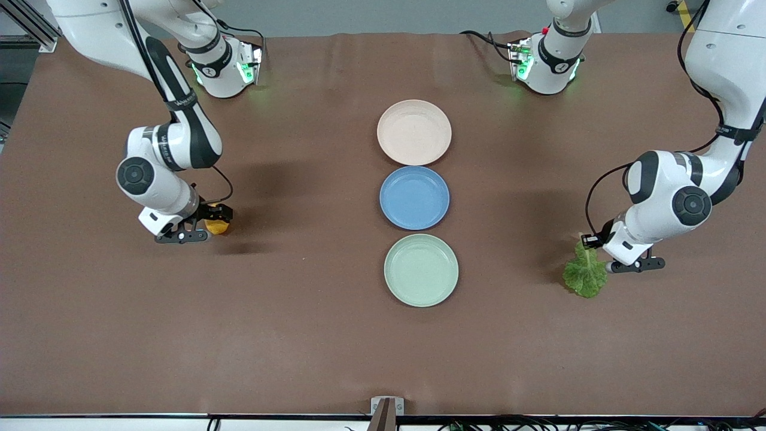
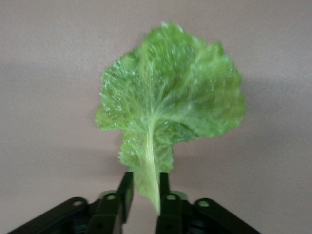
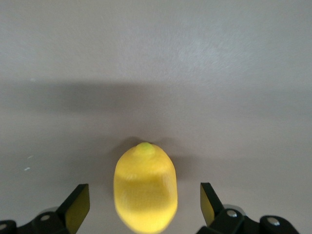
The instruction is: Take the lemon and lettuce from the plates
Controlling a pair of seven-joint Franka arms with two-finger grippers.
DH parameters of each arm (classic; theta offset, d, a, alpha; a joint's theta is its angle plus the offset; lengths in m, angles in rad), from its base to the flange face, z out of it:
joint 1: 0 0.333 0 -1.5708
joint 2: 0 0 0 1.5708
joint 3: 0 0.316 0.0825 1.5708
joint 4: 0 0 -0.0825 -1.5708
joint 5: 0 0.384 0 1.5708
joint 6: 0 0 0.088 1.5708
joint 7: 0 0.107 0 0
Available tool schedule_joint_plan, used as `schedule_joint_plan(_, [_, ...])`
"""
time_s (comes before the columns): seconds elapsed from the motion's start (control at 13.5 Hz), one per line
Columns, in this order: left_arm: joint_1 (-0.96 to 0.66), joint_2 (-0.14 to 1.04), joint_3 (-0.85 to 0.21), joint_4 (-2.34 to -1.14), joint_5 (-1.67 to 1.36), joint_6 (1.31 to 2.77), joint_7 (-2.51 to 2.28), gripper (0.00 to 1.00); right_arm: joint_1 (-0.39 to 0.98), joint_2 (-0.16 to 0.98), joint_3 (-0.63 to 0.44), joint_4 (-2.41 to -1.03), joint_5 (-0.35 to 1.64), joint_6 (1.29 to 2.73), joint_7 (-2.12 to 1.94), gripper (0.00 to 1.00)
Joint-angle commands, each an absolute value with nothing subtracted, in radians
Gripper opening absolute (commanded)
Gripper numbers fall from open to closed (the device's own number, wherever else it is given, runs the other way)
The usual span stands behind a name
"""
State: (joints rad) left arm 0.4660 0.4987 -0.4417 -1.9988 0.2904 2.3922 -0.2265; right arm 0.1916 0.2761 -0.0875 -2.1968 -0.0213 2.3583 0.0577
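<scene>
The lemon lies on the brown table toward the right arm's end, away from the plates. My right gripper is low around it. In the right wrist view the lemon sits between the wide-open fingers of that gripper, with a gap on each side. The lettuce lies flat on the table toward the left arm's end. My left gripper is at its stem end. In the left wrist view the lettuce spreads out, its stem between the slightly parted fingers of that gripper. The cream-pink plate and the pale green plate are empty.
An empty blue plate sits between the two task plates in the table's middle; the green one is nearest the front camera. A small metal bracket stands at the table's front edge.
</scene>
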Motion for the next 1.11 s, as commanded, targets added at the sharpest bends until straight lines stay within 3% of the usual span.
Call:
schedule_joint_plan(0.0, [0.480, 0.402, -0.483, -1.997, 0.313, 2.385, -0.203, 1.00, 0.170, 0.206, -0.071, -2.082, -0.029, 2.138, 0.046, 1.00])
schedule_joint_plan(0.22, [0.479, 0.286, -0.534, -1.884, 0.290, 2.221, -0.201, 1.00, 0.169, 0.178, -0.072, -1.926, -0.029, 1.901, 0.043, 1.00])
schedule_joint_plan(0.44, [0.474, 0.288, -0.600, -1.575, 0.288, 1.897, -0.201, 1.00, 0.154, 0.172, -0.081, -1.731, -0.041, 1.664, 0.044, 1.00])
schedule_joint_plan(0.59, [0.479, 0.287, -0.601, -1.450, 0.285, 1.757, -0.204, 1.00, 0.123, 0.175, -0.080, -1.619, -0.043, 1.561, 0.045, 1.00])
schedule_joint_plan(1.03, [0.518, 0.172, -0.607, -1.410, 0.166, 1.553, -0.201, 1.00, 0.064, 0.178, -0.081, -1.522, -0.044, 1.523, -0.027, 1.00])
